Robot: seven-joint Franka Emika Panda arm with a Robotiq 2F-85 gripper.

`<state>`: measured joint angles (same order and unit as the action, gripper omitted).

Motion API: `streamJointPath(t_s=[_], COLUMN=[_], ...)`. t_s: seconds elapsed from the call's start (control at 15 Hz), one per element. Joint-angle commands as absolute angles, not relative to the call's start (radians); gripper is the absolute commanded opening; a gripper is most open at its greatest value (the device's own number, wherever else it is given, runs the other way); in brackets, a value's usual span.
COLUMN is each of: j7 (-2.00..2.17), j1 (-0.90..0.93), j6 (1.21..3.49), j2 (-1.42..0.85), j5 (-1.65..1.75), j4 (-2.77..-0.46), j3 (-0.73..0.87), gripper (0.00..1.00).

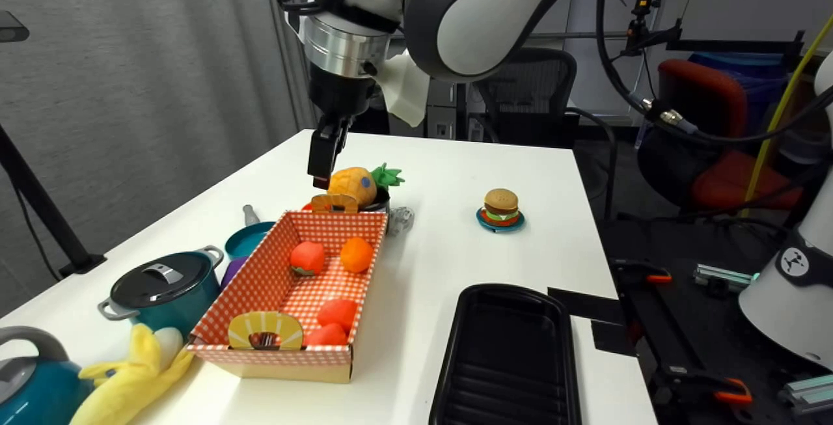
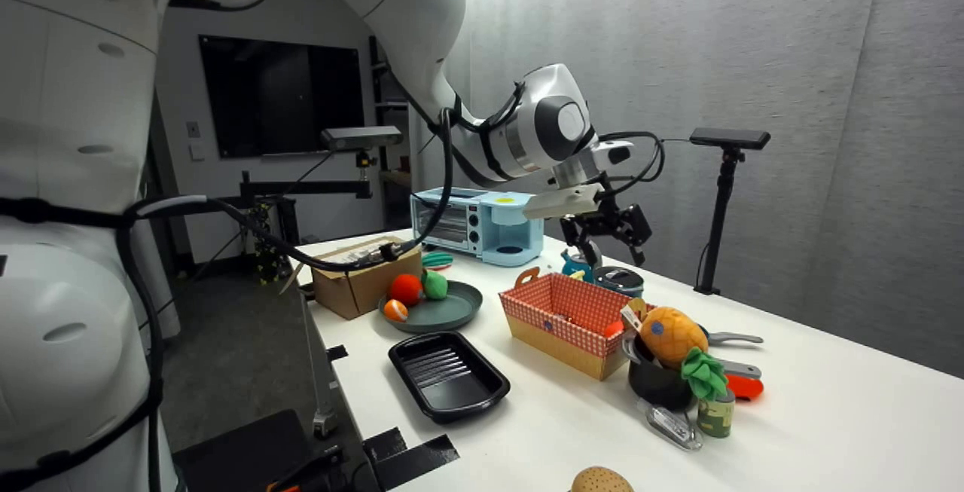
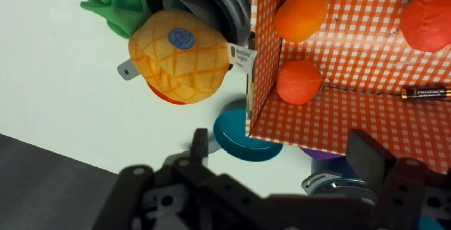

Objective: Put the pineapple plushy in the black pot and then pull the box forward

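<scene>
Pineapple plushy (image 3: 179,61) on black pot (image 2: 659,386) — "Educational Insights" tag (image 3: 242,58), "PROPACK" battery (image 3: 424,92), pincer (image 3: 280,143) spread

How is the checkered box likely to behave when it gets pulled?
The checkered box looks like thin-walled cardboard, so it is probably light for its size, and its sides may flex. The rounded orange fruit and cylindrical battery inside could roll.

In my wrist view, my fingers (image 3: 366,161) are blurred, the pineapple (image 3: 179,61) hides part of the pot (image 3: 215,1), and the right edge cuts the box (image 3: 352,115); an exterior view crops the burger (image 2: 600,480).
</scene>
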<state>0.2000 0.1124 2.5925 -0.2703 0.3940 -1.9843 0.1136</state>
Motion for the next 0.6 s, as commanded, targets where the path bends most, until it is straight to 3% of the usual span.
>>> streamJointPath(t_s=[0.0, 0.27, 0.33, 0.4, 0.53], j7=[0.159, 0.166, 0.173, 0.172, 0.182], j1=[0.066, 0.048, 0.051, 0.053, 0.067], j6=[2.569, 2.564, 2.563, 2.562, 2.566], j2=[-0.334, -0.400, -0.411, -0.417, -0.415], j5=[0.346, 0.349, 0.357, 0.359, 0.378], j4=[-1.937, -1.909, -1.902, -1.898, -1.896], j3=[0.105, 0.122, 0.128, 0.129, 0.137], gripper=[1.00, 1.00, 0.96, 0.74, 0.69])
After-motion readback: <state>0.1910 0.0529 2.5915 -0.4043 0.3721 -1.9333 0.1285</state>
